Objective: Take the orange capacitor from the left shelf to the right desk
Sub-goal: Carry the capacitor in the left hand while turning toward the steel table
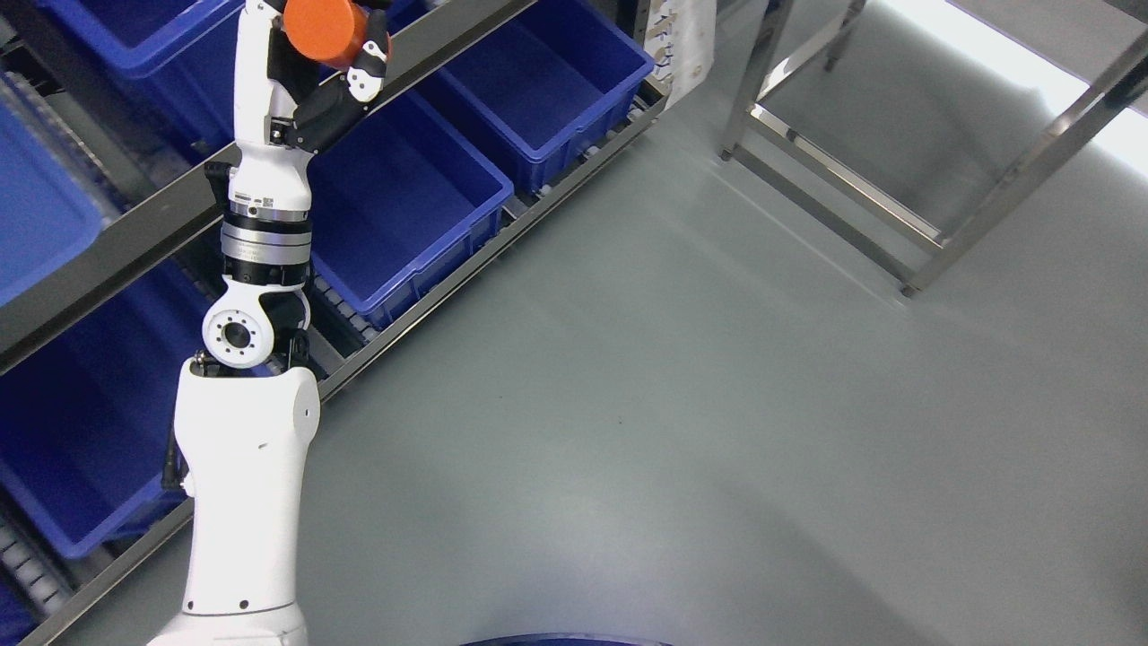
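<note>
Orange capacitor (325, 30) gripped in raised left hand (336, 76).

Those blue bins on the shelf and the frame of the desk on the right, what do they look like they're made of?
The blue bins look like moulded plastic: even colour, dull sheen, thick rolled rims. The desk frame looks like bare metal, perhaps stainless steel: silvery, with bright streaky reflections along its bars.

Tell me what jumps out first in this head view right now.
The orange capacitor at top left, gripped in the left robot hand on its raised white arm. Behind it, blue bins line the shelf on the left; a steel desk frame stands upper right across bare grey floor.
</note>
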Available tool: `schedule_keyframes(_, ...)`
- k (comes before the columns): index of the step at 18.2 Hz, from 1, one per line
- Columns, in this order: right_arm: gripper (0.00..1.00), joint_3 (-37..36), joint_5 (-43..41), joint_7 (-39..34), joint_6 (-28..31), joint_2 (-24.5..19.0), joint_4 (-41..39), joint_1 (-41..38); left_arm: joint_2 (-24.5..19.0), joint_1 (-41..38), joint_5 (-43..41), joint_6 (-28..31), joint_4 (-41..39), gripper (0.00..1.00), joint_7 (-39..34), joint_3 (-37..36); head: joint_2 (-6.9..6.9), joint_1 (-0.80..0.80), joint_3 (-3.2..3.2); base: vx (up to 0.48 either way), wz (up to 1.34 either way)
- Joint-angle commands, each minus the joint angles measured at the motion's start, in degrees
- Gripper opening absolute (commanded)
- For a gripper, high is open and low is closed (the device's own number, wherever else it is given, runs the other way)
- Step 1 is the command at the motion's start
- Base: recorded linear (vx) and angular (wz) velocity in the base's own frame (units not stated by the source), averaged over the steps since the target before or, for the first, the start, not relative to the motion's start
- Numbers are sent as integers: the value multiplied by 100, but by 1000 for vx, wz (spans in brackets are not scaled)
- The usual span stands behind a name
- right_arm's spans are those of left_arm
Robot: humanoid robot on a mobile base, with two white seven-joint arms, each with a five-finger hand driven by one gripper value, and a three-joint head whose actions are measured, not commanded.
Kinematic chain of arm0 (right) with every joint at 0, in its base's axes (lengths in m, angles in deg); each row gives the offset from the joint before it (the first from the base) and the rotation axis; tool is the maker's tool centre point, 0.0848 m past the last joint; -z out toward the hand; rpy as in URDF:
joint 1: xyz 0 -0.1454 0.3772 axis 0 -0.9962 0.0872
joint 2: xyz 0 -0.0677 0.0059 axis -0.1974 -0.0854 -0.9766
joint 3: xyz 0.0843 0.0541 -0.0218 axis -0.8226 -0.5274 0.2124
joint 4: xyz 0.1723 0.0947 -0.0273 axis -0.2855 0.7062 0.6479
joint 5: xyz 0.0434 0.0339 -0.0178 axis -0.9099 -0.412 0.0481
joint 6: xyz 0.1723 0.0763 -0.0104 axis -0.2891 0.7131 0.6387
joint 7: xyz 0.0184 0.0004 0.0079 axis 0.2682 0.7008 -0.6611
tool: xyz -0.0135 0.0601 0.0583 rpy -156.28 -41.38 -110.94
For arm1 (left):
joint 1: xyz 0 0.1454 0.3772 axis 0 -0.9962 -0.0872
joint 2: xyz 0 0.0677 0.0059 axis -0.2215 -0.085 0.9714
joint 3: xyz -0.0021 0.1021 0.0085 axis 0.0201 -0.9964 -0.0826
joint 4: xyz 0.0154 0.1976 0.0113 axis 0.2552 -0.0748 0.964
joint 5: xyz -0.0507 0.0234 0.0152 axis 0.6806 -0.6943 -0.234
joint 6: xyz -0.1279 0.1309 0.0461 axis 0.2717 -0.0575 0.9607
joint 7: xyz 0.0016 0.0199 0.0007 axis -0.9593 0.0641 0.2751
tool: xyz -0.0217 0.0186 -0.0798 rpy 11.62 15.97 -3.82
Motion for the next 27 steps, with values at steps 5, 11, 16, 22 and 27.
schedule_keyframes(5, 100, -62, 0, 8, 7, 100, -193, -80, -86, 175, 28, 6, -66, 2, -5, -464, 1, 0, 0, 168, -535)
schedule_keyframes(11, 100, -62, 0, 8, 7, 100, -193, -80, -86, 315, 134, 6, -66, 2, 4, -746, 1, 0, 0, 281, -441)
schedule_keyframes(16, 100, -62, 0, 8, 7, 100, -193, -80, -86, 324, 134, 15, -66, 2, 4, -939, 1, 0, 0, 386, -349)
schedule_keyframes(22, 100, -62, 0, 8, 7, 100, -193, -80, -86, 237, 134, -29, -75, 2, 12, -1071, 1, 0, 0, 467, -192)
schedule_keyframes(27, 100, -62, 0, 8, 7, 100, -193, -80, -86, 254, 160, -47, -75, 2, 13, -1238, 1, 0, 0, 510, -173)
